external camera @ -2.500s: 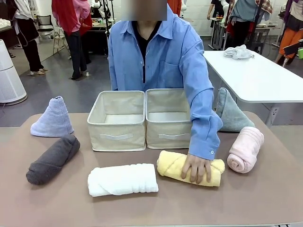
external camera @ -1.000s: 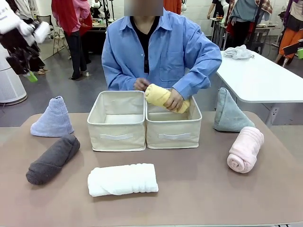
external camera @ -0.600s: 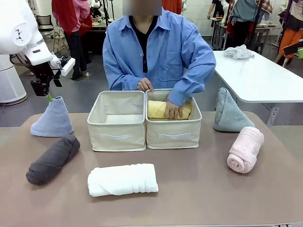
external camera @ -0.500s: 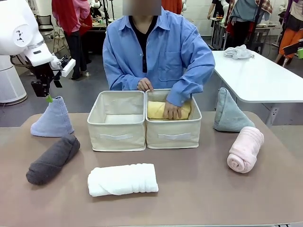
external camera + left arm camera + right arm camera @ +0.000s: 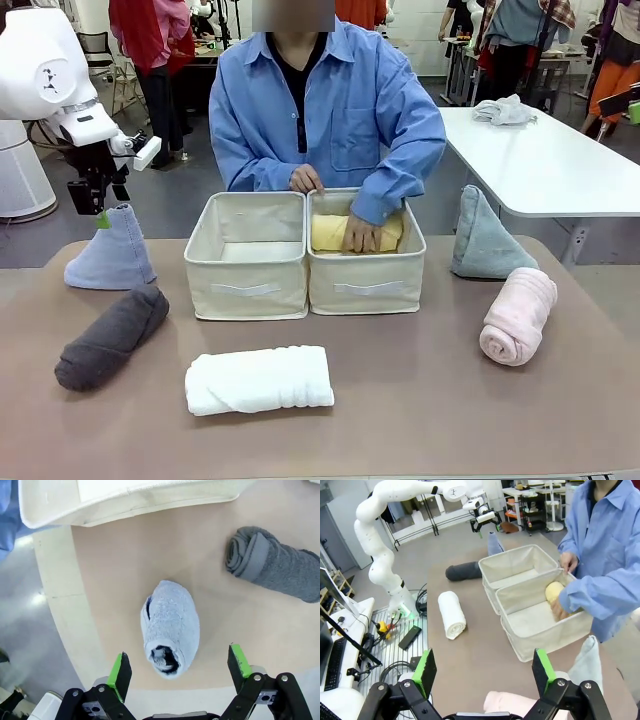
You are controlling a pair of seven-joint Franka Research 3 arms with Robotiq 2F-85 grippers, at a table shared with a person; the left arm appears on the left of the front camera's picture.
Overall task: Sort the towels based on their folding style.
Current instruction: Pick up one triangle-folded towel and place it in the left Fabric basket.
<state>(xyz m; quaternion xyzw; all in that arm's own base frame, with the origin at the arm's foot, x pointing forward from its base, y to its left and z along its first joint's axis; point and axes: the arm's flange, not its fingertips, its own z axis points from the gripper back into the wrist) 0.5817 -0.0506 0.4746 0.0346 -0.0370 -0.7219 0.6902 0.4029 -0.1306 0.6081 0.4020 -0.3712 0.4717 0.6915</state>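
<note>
My left gripper [image 5: 101, 208] hangs open right above the tip of the grey-blue cone towel [image 5: 110, 250] at the table's left; in the left wrist view that cone [image 5: 169, 628] lies between my open fingers [image 5: 120, 672]. A dark grey roll [image 5: 110, 338] and a white roll [image 5: 260, 379] lie in front. The person's hand presses a yellow roll [image 5: 336, 231] into the right beige box [image 5: 366, 270]. A grey-green cone [image 5: 485, 238] and a pink roll [image 5: 518, 315] sit at the right. My right gripper [image 5: 482, 677] is open, high above the pink roll [image 5: 507, 701].
The left beige box [image 5: 247, 257] stands beside the right one, with nothing in it. The person's other hand [image 5: 305, 179] rests on the boxes' far rim. A white table [image 5: 540, 160] with a white rag stands behind at the right.
The person has lowered the yellow roll into the right box and keeps a hand on it. My left arm has come in from the upper left and dropped to the grey-blue cone's tip.
</note>
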